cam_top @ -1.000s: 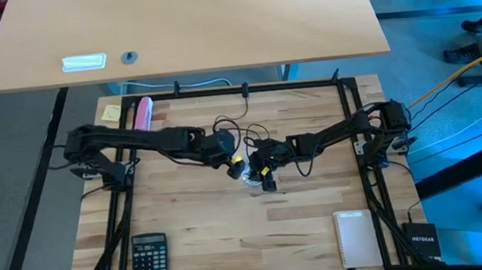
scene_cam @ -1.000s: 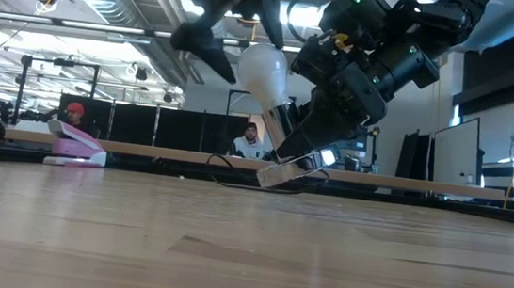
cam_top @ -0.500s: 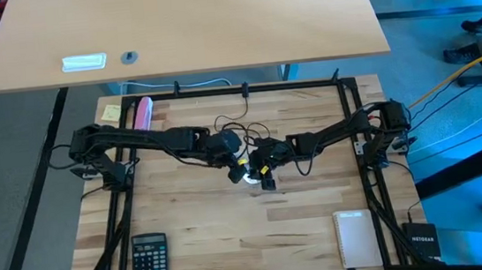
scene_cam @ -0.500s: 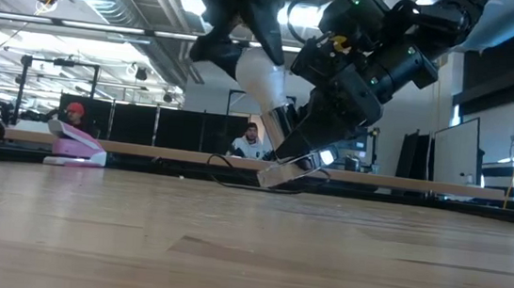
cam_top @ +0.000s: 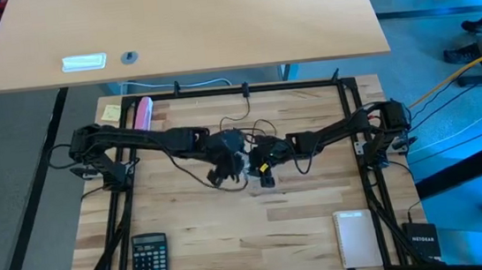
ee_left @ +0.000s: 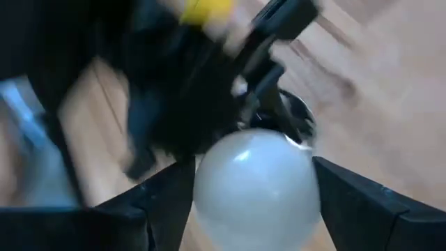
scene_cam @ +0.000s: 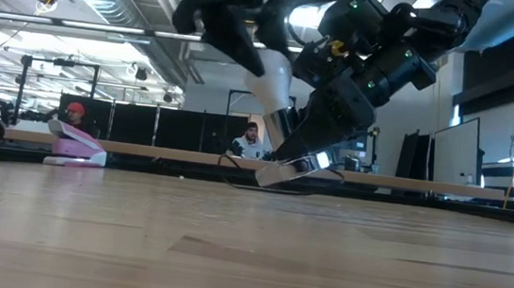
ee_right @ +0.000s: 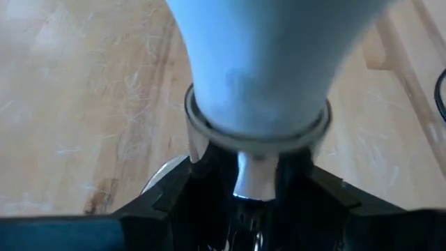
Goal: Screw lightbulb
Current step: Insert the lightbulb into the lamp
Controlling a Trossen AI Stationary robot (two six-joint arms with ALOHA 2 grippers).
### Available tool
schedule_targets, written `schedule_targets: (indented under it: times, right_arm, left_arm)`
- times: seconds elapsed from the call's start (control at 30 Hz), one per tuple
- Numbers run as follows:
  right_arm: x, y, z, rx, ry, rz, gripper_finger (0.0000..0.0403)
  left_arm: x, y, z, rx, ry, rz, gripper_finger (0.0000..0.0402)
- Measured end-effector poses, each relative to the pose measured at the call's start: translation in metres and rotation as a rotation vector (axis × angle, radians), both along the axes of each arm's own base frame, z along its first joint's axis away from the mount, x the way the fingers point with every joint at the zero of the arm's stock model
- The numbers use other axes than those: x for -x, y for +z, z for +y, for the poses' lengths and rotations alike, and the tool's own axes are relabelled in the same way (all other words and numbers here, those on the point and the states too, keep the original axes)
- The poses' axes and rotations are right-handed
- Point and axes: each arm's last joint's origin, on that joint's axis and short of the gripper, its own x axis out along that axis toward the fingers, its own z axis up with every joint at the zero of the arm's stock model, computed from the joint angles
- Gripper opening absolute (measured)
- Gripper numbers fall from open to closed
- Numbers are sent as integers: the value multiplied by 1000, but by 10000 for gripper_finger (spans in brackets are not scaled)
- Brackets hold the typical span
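I have both arms meeting over the middle of the table, the left arm reaching in from its side and the right arm from the other; everything that matters sits in the small knot where they touch.

The right claw holds the silver socket low, just above the table, its fingers closed on the socket body and its mouth tipped up and toward the left arm; the black cord trails away behind toward the far edge.

The lightbulb sits base-down in that socket; in the right wrist view the bulb's neck meets the socket rim all the way round, so I judge it seated or nearly so, though I cannot see how far the threads have run.

The left claw has the round end of the bulb between its two fingers, one on each side of the glass, closed enough to touch it; it comes at the bulb from above, along the bulb's own line.

So the long axis runs tilted, from the socket up into the left claw; the turn I need is about that axis, and the left arm is the one placed to give it; if the left wrist drifts off that line, I judge the bulb could bind in the socket.
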Motion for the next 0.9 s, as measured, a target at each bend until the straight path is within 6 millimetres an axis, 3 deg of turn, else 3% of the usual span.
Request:
schedule_targets:
  times: [0.2, 0.33, 0.6, 0.77, 0.9]
  right_arm:
    - [0, 0, 0, -11, -13, 1, 180]
    - [0, 0, 0, -11, -12, 1, 180]
    - [-1, 1, 2, -10, 8, -10, 180]
    - [-1, 2, 2, -8, 9, -11, 180]
    - [-1, 1, 2, -9, 10, -5, 180]
  left_arm:
    - [-2, 1, -8, -380, -460, 50, 267]
    - [-2, 1, -12, -455, -564, 64, 265]
    - [1, 4, -36, -352, -382, 23, 268]
    - [10, 18, -58, -421, -255, -29, 268]
    - [19, 30, -68, -358, -69, -103, 269]
